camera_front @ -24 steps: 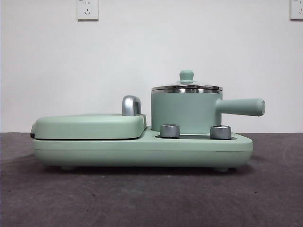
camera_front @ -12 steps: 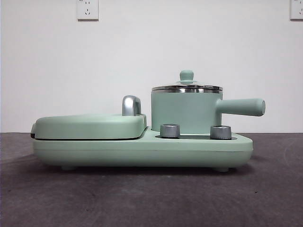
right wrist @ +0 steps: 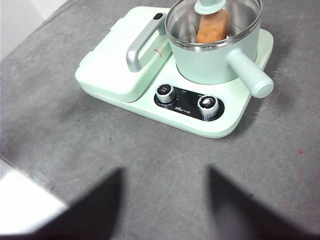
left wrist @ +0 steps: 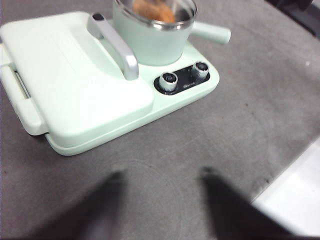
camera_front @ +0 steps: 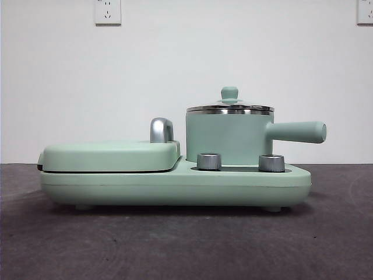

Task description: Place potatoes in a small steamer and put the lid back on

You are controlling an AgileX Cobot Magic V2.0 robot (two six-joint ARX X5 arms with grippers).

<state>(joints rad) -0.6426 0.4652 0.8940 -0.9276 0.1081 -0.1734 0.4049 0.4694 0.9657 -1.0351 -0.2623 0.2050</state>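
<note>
The small steamer [camera_front: 228, 140] stands on the right of a mint-green cooker base, its stubby handle pointing right. The lid [camera_front: 230, 108] sits flat on its steel rim, knob up. In the right wrist view the potato [right wrist: 212, 27] shows through the clear lid [right wrist: 209, 5], lying inside the steamer [right wrist: 212, 62]. It also shows in the left wrist view [left wrist: 152, 9] inside the steamer [left wrist: 150, 42]. My left gripper [left wrist: 160, 175] is open and empty over bare table, well back from the cooker. My right gripper [right wrist: 165, 172] is open and empty too, also well back.
The flat grill cover [camera_front: 111, 154] with a chrome handle [camera_front: 161, 129] takes up the left of the cooker base [camera_front: 175, 186]. Two steel dials [camera_front: 209, 161] sit in front of the steamer. The table's edge shows near each gripper [left wrist: 295, 195] [right wrist: 25, 200].
</note>
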